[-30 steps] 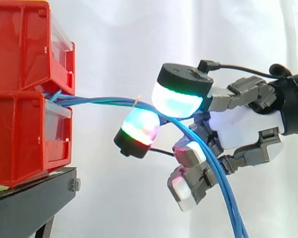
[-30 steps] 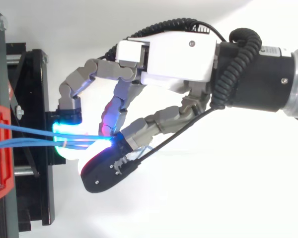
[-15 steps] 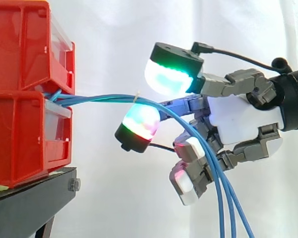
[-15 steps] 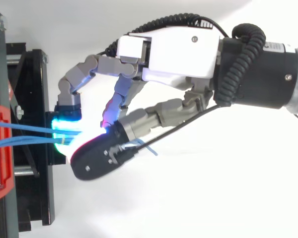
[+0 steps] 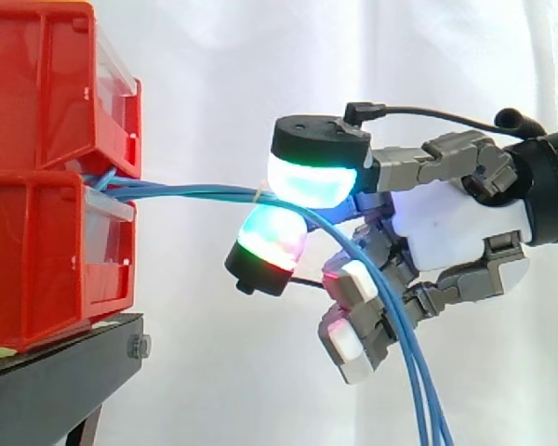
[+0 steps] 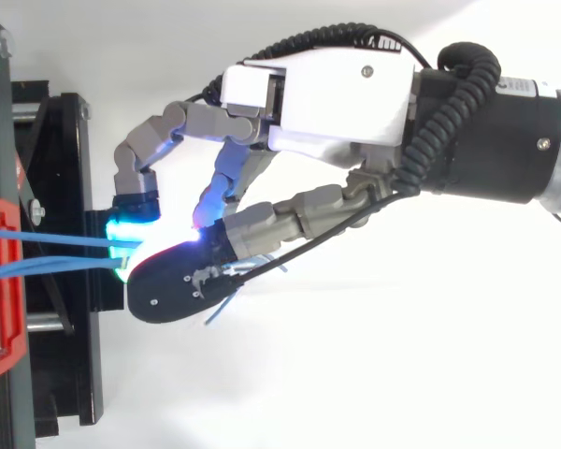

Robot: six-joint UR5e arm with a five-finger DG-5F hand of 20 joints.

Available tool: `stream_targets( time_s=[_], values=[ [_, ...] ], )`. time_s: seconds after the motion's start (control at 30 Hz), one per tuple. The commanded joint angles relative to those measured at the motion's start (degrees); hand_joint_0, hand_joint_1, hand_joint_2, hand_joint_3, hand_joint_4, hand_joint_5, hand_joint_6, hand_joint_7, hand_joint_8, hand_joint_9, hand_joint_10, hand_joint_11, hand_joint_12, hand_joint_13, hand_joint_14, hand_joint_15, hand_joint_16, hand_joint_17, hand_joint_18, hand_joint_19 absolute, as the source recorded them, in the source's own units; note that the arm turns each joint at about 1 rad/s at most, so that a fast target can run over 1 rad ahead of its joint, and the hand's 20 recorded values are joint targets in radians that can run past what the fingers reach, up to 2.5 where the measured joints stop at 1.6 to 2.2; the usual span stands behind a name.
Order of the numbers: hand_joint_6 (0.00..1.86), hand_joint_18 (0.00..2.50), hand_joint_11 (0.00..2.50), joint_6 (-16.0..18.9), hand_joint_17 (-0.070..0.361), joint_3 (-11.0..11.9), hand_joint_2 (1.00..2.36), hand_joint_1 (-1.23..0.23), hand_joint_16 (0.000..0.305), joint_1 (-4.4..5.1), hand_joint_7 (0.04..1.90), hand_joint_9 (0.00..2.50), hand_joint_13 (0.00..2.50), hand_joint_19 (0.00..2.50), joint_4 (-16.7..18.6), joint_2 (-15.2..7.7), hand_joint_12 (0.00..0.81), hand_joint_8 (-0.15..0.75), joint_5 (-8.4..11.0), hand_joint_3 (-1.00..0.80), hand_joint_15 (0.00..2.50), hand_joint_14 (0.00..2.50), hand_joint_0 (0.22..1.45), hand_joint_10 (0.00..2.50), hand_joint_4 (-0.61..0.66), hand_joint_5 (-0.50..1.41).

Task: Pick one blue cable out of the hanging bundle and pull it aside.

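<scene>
You had the robot hand (image 5: 456,232) reaching in from the right with its fingers curled. Two glowing pads were closed toward each other on the blue cables (image 5: 186,190): the cyan-green pad (image 5: 312,181) sat on top of them and the red-and-green pad (image 5: 272,237) just beneath. The cables came out of the gap between the two stacked red bins (image 5: 37,251) and ran level to the pinch. From there they arched over the lower fingers and hung down in front of the palm. From above, two of them left the bin apart and met at the pads.

Neither view would have told you whether the pads held one cable or several, and more than one seemed to pass between them. If so, a sideways pull would likely have dragged the whole bundle instead of singling one out. What looked like a pale tie (image 5: 259,190) just left of the pinch would have made that worse by binding the cables together.

The grip lay on rounded pad surfaces, so a thin cable could have slipped free once tension rose. The cables draped across the lower fingers could have snagged there and been carried along with the one you wanted. Since the cables were anchored inside the bins, a hard pull might also have shifted the bins on the black stand (image 5: 56,372).
</scene>
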Motion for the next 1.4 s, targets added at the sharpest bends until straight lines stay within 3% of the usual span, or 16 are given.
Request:
stream_targets(
  time_s=[0.0, 0.17, 0.23, 0.7, 0.83, 1.2, 1.37],
  values=[
    [0.94, 0.72, 0.75, -0.01, 0.101, -0.02, 1.02, -0.85, 0.045, 0.02, 1.10, 1.13, 0.94, 0.47, -0.01, 0.00, 0.267, 0.212, 0.00, -0.13, 0.61, 0.03, 0.68, 0.03, -0.17, -0.13],
    [0.96, 0.71, 0.73, -0.01, 0.095, -0.02, 1.01, -0.90, 0.042, -0.06, 1.05, 1.11, 0.91, 0.44, 0.16, 0.00, 0.248, 0.186, 0.00, -0.42, 0.60, 0.03, 0.78, 0.03, -0.24, -0.13],
    [0.95, 0.71, 0.72, -0.01, 0.092, -0.02, 1.00, -0.90, 0.041, 0.02, 1.12, 1.11, 0.91, 0.43, 0.16, 0.00, 0.243, 0.180, 0.00, -0.50, 0.59, 0.03, 0.79, 0.03, -0.29, -0.13],
    [0.96, 0.73, 0.69, -0.01, 0.087, -0.11, 1.00, -0.94, 0.039, -0.06, 1.10, 1.11, 0.92, 0.39, -0.01, 0.00, 0.225, 0.162, 0.00, -0.50, 0.58, 0.02, 0.78, 0.02, -0.43, -0.12],
    [0.94, 0.73, 0.68, -0.01, 0.086, -0.11, 1.00, -0.96, 0.038, -0.06, 0.96, 1.10, 0.92, 0.40, -0.01, 0.00, 0.221, 0.154, 0.00, -0.50, 0.59, 0.02, 0.70, 0.03, -0.35, -0.12],
    [0.90, 0.73, 0.69, 0.07, 0.089, -0.19, 1.00, -0.98, 0.040, -0.24, 0.92, 1.10, 0.92, 0.42, -0.01, 0.00, 0.234, 0.163, 0.00, -0.50, 0.60, 0.02, 0.58, 0.02, -0.25, -0.13],
    [0.89, 0.75, 0.68, 0.07, 0.106, -0.19, 1.00, -0.83, 0.047, -0.24, 0.85, 1.10, 0.93, 0.44, -0.01, 0.00, 0.269, 0.181, 0.00, -0.50, 0.58, 0.02, 0.48, 0.02, -0.16, -0.14]
  ],
)
